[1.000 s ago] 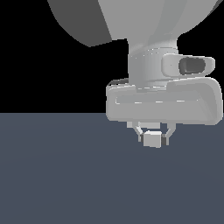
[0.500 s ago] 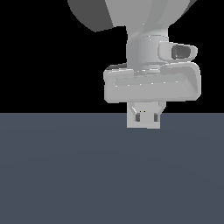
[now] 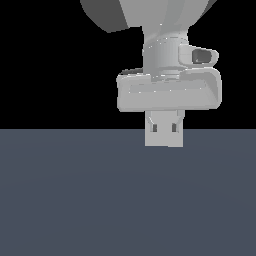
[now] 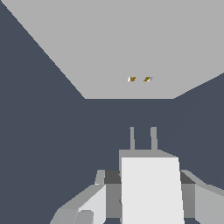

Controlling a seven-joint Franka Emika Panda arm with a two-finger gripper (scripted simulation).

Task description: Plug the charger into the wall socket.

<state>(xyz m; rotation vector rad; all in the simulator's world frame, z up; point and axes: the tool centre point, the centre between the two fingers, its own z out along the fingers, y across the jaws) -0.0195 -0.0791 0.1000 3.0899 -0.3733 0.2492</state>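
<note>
- In the wrist view, open dark worktop [image 4: 48,131] lies between the charger [image 4: 151,188] and the wall socket [image 4: 131,48]; nothing stands in that stretch.
- The charger's two prongs [image 4: 142,139] point toward the socket's two small holes [image 4: 139,79], apart from them, with a clear gap ahead.
- The socket plate is the only obstacle ahead, and it spans most of the view.
- In the exterior view, the worktop [image 3: 75,200] around the fingers [image 3: 154,128] is bare on both sides.
</note>
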